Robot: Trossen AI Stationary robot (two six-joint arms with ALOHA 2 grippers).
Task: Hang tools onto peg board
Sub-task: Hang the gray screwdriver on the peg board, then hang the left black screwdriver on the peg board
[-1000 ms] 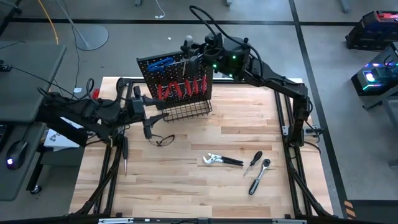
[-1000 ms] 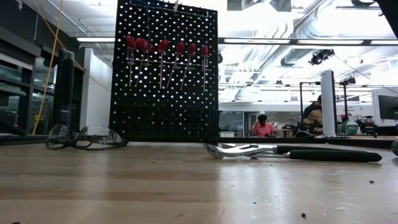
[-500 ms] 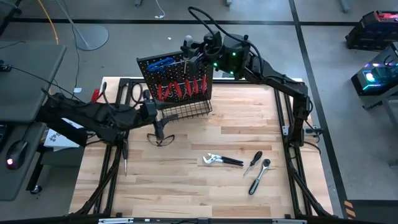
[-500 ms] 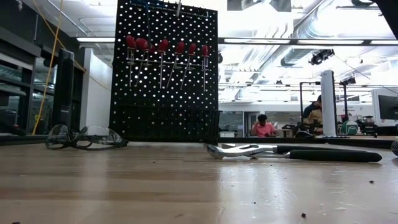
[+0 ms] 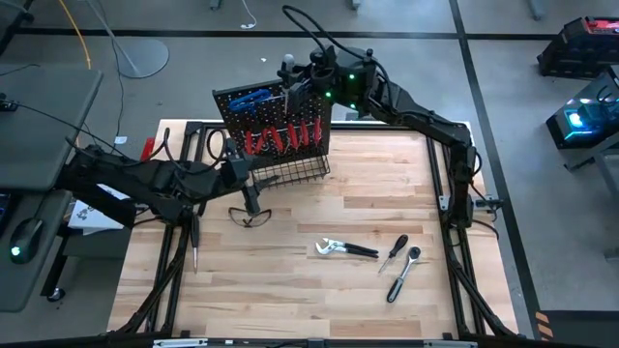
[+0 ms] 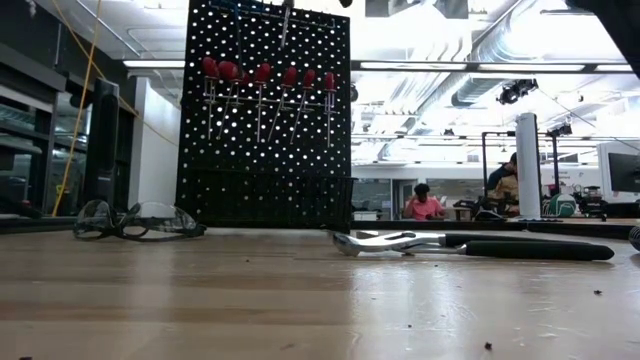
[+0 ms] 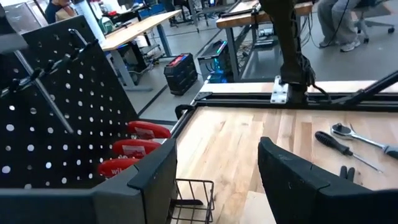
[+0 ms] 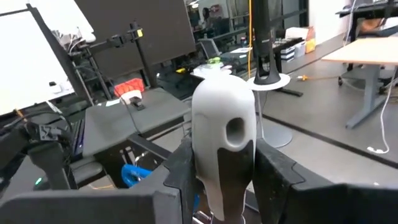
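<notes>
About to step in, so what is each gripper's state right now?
Left gripper: open, empty, beside the peg board.
Right gripper: shut on a white-handled tool above the peg board.

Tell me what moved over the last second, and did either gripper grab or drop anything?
The left gripper slid right along the peg board's front, from near its left edge to just below the wire basket, open and empty throughout. The right gripper shifted slightly left at the board's top, keeping its hold on the white-handled tool. Nothing was grabbed or dropped. Pliers, screwdriver, ratchet and safety glasses lay unmoved.
</notes>
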